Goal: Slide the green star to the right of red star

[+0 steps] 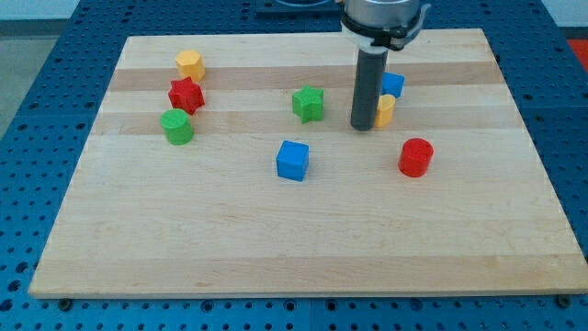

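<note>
Green star (309,104) just left of my tip (363,127), red star (185,94) well apart; rod in view.

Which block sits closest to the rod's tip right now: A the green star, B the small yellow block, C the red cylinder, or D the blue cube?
B: my tip stands right beside the small yellow block, while the green star lies farther off toward the view's left.

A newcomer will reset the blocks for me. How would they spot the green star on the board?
On the wooden board, look just toward the view's left of my tip. The green star sits there alone. Unlike the green cylinder far left, it has points.
</note>
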